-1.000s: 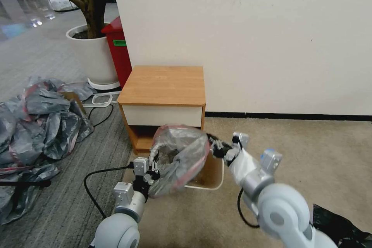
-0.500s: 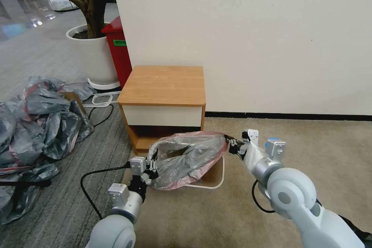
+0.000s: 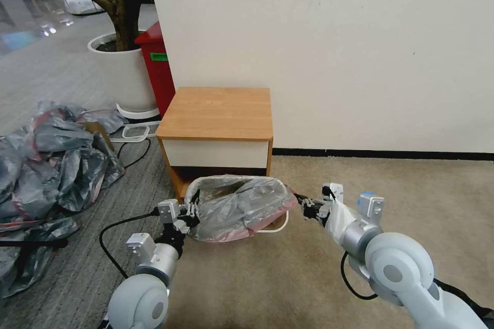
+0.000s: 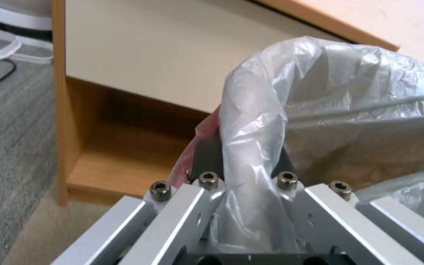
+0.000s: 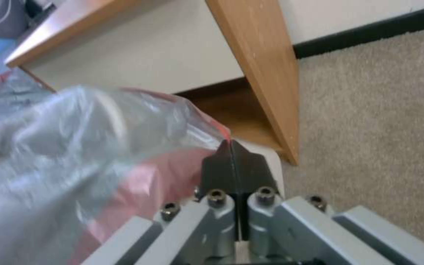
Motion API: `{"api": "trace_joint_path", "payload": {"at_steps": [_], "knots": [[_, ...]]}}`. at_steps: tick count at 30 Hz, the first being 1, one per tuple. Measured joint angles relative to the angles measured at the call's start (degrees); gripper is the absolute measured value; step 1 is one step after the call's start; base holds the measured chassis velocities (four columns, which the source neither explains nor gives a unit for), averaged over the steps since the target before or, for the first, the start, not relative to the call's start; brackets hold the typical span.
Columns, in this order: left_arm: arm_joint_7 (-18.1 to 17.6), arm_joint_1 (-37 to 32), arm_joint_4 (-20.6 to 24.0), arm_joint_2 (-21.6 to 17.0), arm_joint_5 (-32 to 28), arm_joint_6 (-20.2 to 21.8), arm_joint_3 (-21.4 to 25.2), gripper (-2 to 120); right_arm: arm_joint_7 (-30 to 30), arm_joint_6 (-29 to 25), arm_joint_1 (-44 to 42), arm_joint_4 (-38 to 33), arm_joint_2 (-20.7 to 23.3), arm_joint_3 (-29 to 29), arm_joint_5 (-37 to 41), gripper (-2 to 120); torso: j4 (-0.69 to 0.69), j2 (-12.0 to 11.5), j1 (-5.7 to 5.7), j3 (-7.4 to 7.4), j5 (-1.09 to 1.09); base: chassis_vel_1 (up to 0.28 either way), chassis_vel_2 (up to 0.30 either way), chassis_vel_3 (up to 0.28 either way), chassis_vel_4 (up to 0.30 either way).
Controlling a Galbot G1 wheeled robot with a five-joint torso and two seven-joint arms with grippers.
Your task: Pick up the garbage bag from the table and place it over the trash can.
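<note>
Though it fills the space between both arms, the garbage bag (image 3: 237, 206) looks nearly weightless: thin, crinkled, translucent grey film with a pink-red rim band, limp enough to sag wherever it is not held. It hangs stretched open over the trash can (image 3: 275, 226), whose cream rim peeks out on the near right side, just in front of the nightstand (image 3: 218, 113); the wooden surface itself carries nothing.

The left gripper (image 3: 191, 214) holds the rim at the bag's left edge, and in the left wrist view its fingers (image 4: 207, 162) are clenched on a gathered fold of film. The right gripper (image 3: 307, 206) pulls the opposite edge, its fingers (image 5: 222, 165) pressed together with the pink band pinched at their tips.

Film like this probably slips and tears easily, so the hemmed rim band seems the best place to grip: it is doubled and stronger than the body. Held at two opposite rim points, the mouth stays wide; too much tension would likely rip it or pull it free, while slack would let it collapse.
</note>
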State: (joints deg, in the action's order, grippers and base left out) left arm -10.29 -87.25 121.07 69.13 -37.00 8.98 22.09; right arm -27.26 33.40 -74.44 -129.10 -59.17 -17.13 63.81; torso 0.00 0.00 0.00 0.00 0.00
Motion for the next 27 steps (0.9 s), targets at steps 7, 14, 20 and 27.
{"api": "trace_joint_path", "payload": {"at_steps": [7, 14, 20, 27], "knots": [[-0.74, 1.23, -1.7, -0.12, -0.32, 0.48, 0.01, 6, -2.66, -1.37, -3.72, -4.31, -0.99, -4.03, 0.59, 27, -0.01, 0.0, 0.0, 0.0, 0.0, 0.0, 0.0, 0.0, 0.0], [-3.31, 3.23, -3.19, -0.36, -0.62, 1.98, -0.94, 6, -2.9, -3.36, -9.71, -12.74, -0.58, -5.33, 4.88, 55, 0.0, 0.0, 0.0, 0.0, -0.02, 0.0, 0.0, 0.0, 0.0], [-4.13, 4.06, -3.24, -0.48, -1.25, 2.66, -1.53, 6, -2.43, -2.77, -11.98, -14.22, -3.97, -0.69, 12.09, 80, -0.01, 0.0, 0.0, 0.0, 0.0, 0.0, 0.0, 0.0, 0.0], [-4.16, 3.95, -2.47, -0.51, -1.28, 2.68, -1.55, 6, 1.75, -1.61, -9.98, -10.75, -5.12, 2.65, 5.8, 99, 0.0, 0.0, 0.0, 0.0, 0.0, 0.0, 0.0, 0.0, 0.0]]}}
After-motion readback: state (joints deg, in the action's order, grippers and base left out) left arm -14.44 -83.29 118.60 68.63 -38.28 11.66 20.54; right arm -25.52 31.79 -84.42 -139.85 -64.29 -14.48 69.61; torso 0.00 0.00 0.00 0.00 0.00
